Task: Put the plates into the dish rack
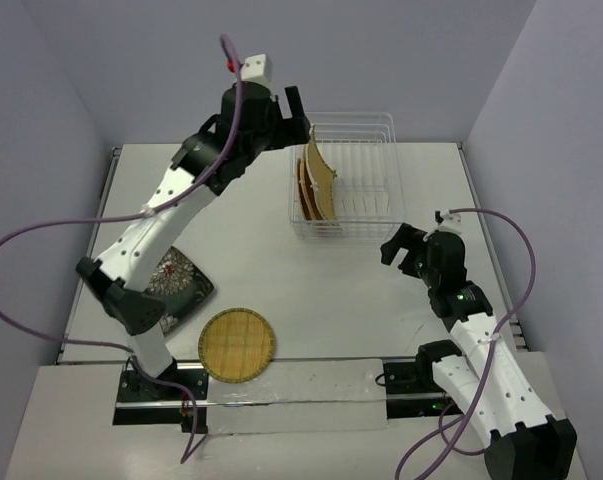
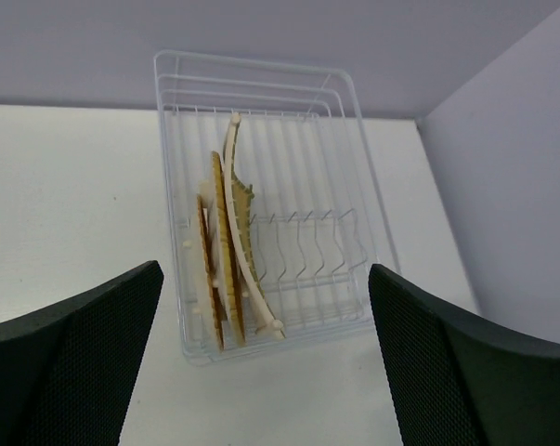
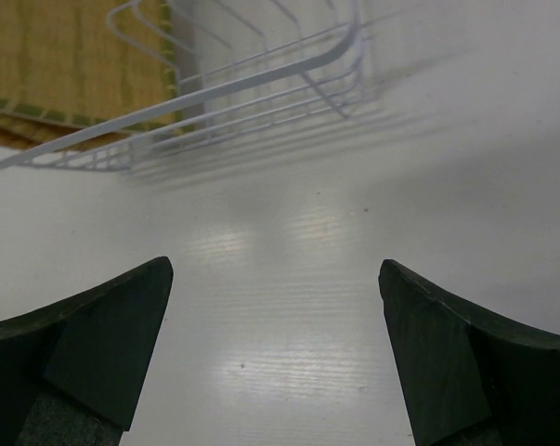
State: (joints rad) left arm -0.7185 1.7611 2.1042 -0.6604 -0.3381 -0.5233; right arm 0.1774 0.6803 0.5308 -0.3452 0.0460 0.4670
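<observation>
three woven plates (image 1: 316,190) stand on edge at the left end of the rack (image 1: 371,160), the rightmost one leaning against the others. the rack sits at the far middle of the bench (image 1: 331,290). two more lie flat outside it: a black plate (image 1: 186,285) at the near left, partly under the left arm, and a round plate (image 1: 236,345) just right of it, by the near edge. the left claw (image 2: 263,271) hangs above the rack's left end, fingers wide apart, holding nothing. the right claw (image 3: 275,268) sits low near the rack's near right corner, also spread and empty.
</observation>
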